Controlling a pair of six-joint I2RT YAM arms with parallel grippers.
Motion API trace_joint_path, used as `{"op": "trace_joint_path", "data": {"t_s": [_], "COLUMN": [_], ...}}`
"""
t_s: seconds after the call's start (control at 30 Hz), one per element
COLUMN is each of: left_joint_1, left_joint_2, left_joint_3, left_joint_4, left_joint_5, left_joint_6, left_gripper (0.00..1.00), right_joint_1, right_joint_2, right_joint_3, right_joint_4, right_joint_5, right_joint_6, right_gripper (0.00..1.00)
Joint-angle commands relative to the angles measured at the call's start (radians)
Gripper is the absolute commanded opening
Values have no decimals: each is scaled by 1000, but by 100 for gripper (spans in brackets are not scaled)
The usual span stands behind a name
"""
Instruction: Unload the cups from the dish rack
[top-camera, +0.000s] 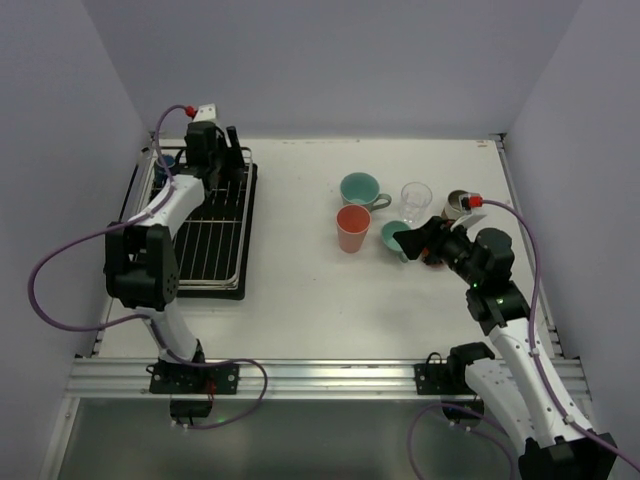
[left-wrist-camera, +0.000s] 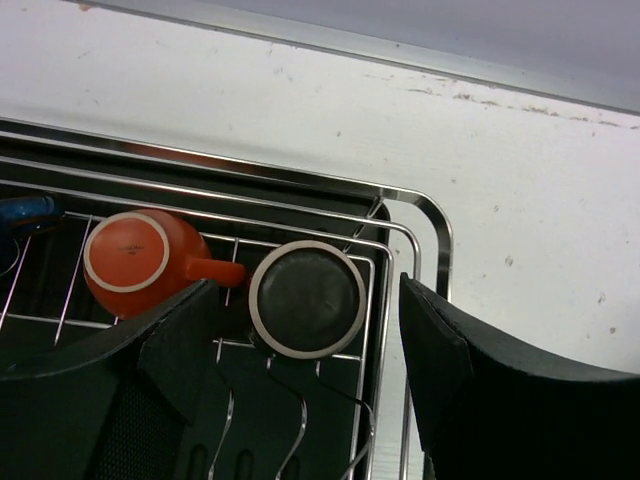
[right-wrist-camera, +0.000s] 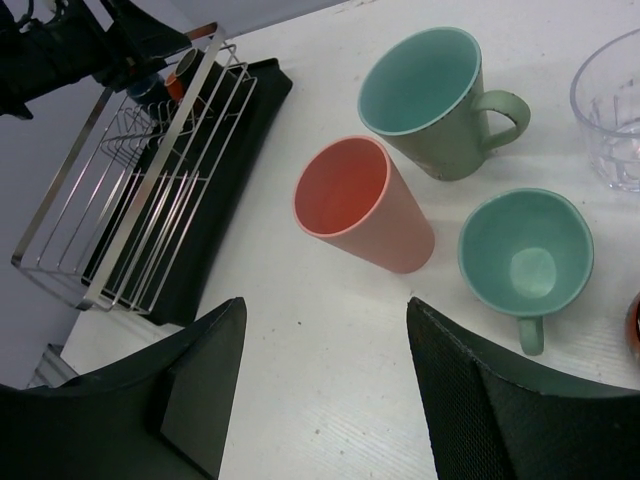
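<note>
The silver wire dish rack (top-camera: 205, 245) sits on a black tray at the left. My left gripper (top-camera: 218, 152) hangs open over its far end. In the left wrist view the open gripper (left-wrist-camera: 306, 325) straddles an upside-down black espresso cup (left-wrist-camera: 307, 298), apart from it. An upside-down orange cup (left-wrist-camera: 125, 262) lies to its left and a blue cup (left-wrist-camera: 25, 212) at the edge. My right gripper (top-camera: 410, 240) is open and empty (right-wrist-camera: 325, 315) above the table, near the salmon tumbler (right-wrist-camera: 365, 205), a tall teal mug (right-wrist-camera: 430, 95), a low teal mug (right-wrist-camera: 525, 250) and the clear glass (right-wrist-camera: 610, 110).
A metal cup (top-camera: 460, 203) stands behind my right wrist, and a brown rim (right-wrist-camera: 635, 325) shows at the right wrist view's edge. The rack's raised rim (left-wrist-camera: 430, 225) curves just beyond the black cup. Walls close in the table on three sides.
</note>
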Motion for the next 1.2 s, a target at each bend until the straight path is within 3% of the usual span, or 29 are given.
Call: {"op": "trace_joint_path", "data": {"t_s": [0.0,0.37,0.4,0.57,0.63,0.83,1.17], "left_joint_1": [23,23,23,23,23,23,23], "left_joint_2": [41,127,130,107,83,-40,-324], "left_joint_3": [55,86,83,69,72,81,-44], "left_joint_4": [41,52,52,50,45,12,-21], "left_joint_5": [35,96,96,56,38,-36,-2], "left_joint_6": [48,74,72,69,69,57,-47], "left_gripper": [77,70,68,37,29,17,8], "right_joint_1": [7,19,19,25,28,68,189], "right_joint_2": [1,13,15,16,23,41,136], "right_joint_3": [6,16,18,29,33,56,104], "right_joint_4": [44,38,38,33,35,47,168], "right_joint_5": [-18,-13,-12,-13,-18,-22,-72], "right_joint_6": [3,-5,-5,-5,0,21,133], "right_gripper": [68,68,68,68,68,68,68]}}
